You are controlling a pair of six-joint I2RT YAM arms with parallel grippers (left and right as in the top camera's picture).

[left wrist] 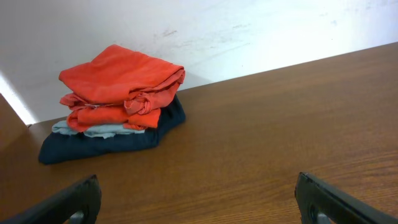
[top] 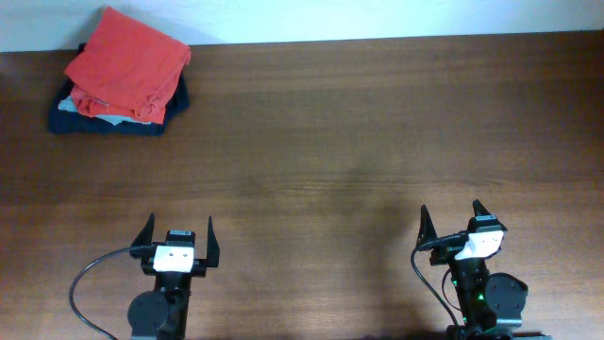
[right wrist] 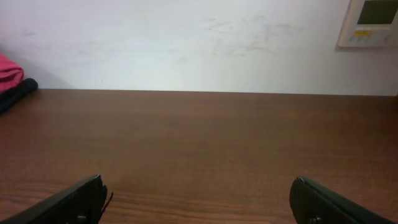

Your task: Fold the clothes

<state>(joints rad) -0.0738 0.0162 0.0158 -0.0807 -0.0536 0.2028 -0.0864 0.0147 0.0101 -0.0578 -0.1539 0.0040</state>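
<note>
An orange-red folded garment (top: pixel 127 59) tops a pile at the table's far left corner; it appears to be the clothes, though no print shows on it. The left wrist view has it (left wrist: pixel 121 78) lying rumpled and uneven. Both grippers are far from it, near the front edge. My left gripper (top: pixel 180 221) is open with only bare wood between its fingers (left wrist: pixel 196 182). The right gripper (top: pixel 450 208) is open as well, holding nothing (right wrist: pixel 196 182). Only the pile's edge (right wrist: pixel 9 71) shows in the right wrist view.
Under the top garment lie a crumpled red garment (left wrist: pixel 109 115), a light blue layer (left wrist: pixel 93 130) and a dark navy folded garment (left wrist: pixel 102 143). The brown wooden table (top: pixel 340 142) meets a white wall at the back. A wall control panel (right wrist: pixel 372 22) hangs at far right.
</note>
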